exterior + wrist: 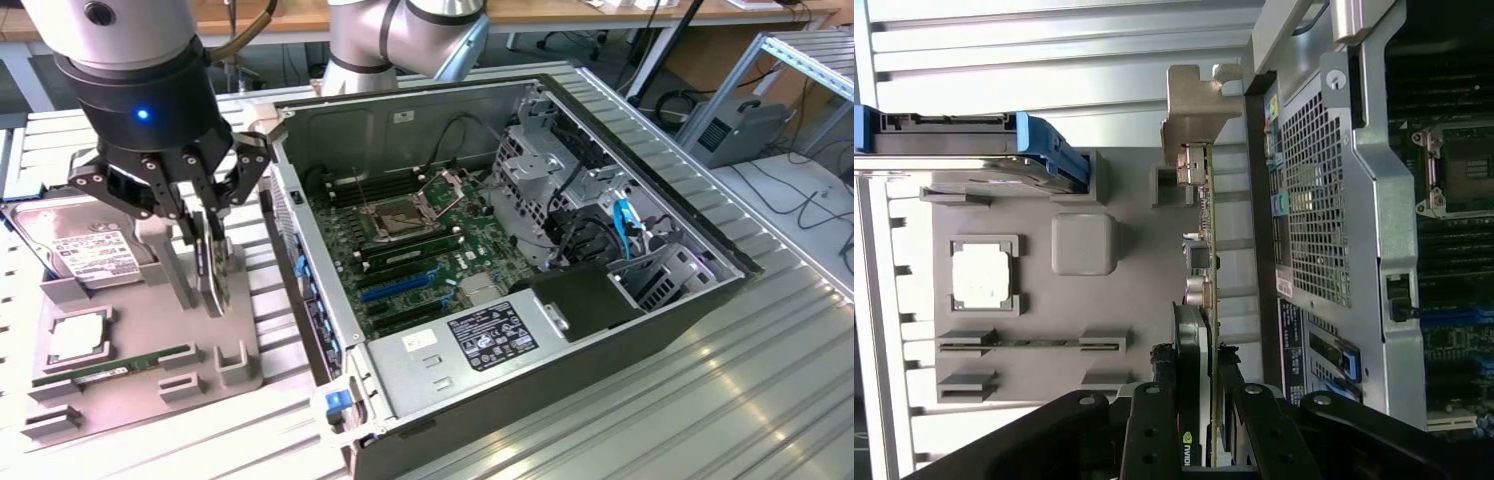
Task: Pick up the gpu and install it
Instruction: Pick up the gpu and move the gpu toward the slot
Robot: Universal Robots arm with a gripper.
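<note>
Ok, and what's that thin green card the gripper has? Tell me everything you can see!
The graphics card is a thin, flat green board with a dark cooler on one face and a bent silver bracket at one end. It stands upright on its edge over the gray tray, beside the open computer case. The gripper is closed on it, one finger against each face.

surface: ribbed metal table | behind: wooden desks | exterior view's right: metal rack, floor cables
</note>
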